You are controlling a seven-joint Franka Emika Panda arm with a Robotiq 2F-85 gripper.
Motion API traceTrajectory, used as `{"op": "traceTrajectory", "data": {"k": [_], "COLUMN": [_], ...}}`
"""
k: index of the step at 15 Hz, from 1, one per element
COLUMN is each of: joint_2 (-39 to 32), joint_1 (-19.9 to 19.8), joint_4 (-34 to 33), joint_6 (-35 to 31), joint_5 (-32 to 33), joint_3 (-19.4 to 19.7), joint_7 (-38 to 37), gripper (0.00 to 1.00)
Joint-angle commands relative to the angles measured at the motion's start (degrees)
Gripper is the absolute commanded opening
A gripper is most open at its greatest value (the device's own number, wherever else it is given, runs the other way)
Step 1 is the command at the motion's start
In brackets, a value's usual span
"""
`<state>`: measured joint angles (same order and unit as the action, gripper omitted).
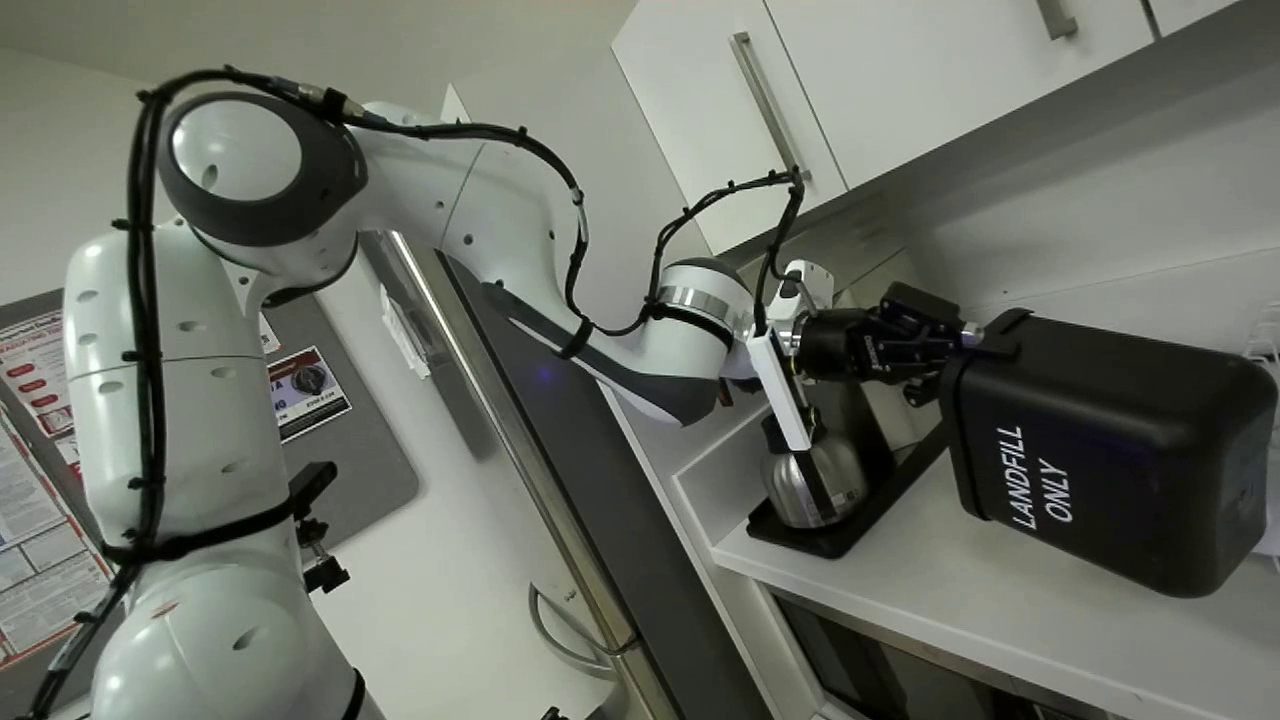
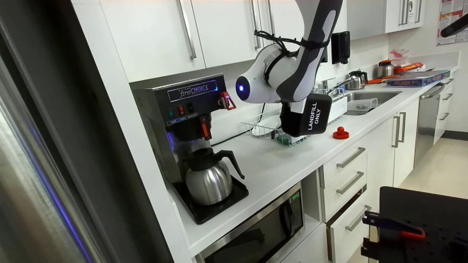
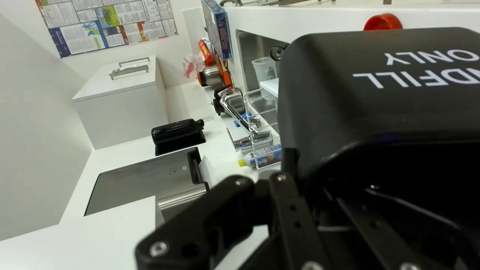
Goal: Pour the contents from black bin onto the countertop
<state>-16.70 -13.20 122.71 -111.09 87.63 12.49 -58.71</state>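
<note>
The black bin (image 1: 1130, 470) with white "LANDFILL ONLY" lettering is held in the air above the white countertop (image 1: 900, 580). It lies roughly on its side, with its open end toward my gripper (image 1: 985, 345). It also shows in an exterior view (image 2: 305, 118) in front of the dish rack, above the countertop (image 2: 263, 164). In the wrist view the bin (image 3: 375, 101) fills the right side. My gripper (image 3: 300, 176) is shut on the bin's rim wall. The bin's inside is dark, and the white wads do not show in any view.
A coffee maker (image 2: 197, 106) with a steel pot (image 2: 210, 180) stands on a black tray beside the arm. A wire dish rack (image 2: 256, 124) is behind the bin. A red knobbed object (image 2: 340, 133) sits near the counter edge. Upper cabinets (image 1: 720, 110) hang above the arm.
</note>
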Motion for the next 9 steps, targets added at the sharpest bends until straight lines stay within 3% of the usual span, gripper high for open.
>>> {"op": "traceTrajectory", "data": {"k": [1,5,9], "joint_2": [-2.14,-4.73,-7.57], "joint_1": [2.34,4.72,5.37], "joint_4": [-0.82,-1.14,-2.07], "joint_6": [9.83,21.06,27.47], "joint_5": [3.92,8.57,11.99], "joint_3": [-0.80,-2.75,-4.28], "joint_7": [-2.68,-5.08,-6.84], "gripper": [0.02,0.02,0.02]}}
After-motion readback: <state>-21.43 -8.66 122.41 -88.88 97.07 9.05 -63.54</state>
